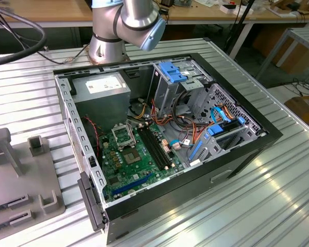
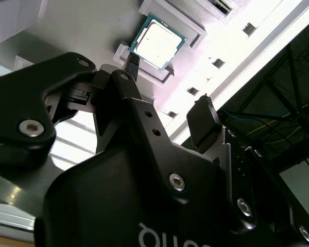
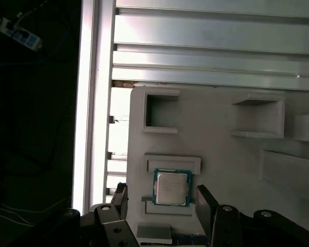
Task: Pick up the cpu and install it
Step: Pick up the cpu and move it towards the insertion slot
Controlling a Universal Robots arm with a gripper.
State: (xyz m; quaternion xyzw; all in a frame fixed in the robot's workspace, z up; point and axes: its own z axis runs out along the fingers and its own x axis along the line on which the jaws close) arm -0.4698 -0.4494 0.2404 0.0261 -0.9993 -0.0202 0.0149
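A counter (image 1: 257,206) of ribbed silver metal slats carries everything here. An open black computer case (image 1: 195,198) lies on its side in the middle of the counter, its inside facing up. Behind the case, the round silver base of the robot arm (image 1: 107,49) stands on the slats. At the exterior view's left, close beside the case, lies a flat grey holder plate (image 1: 26,177) with raised posts and pockets. In the first wrist view this plate (image 3: 221,149) sits near the counter's edge.

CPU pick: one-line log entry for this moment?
stage: pick, pre-grasp | gripper: open, over cpu | cpu: flat in grey holder recess, not gripped
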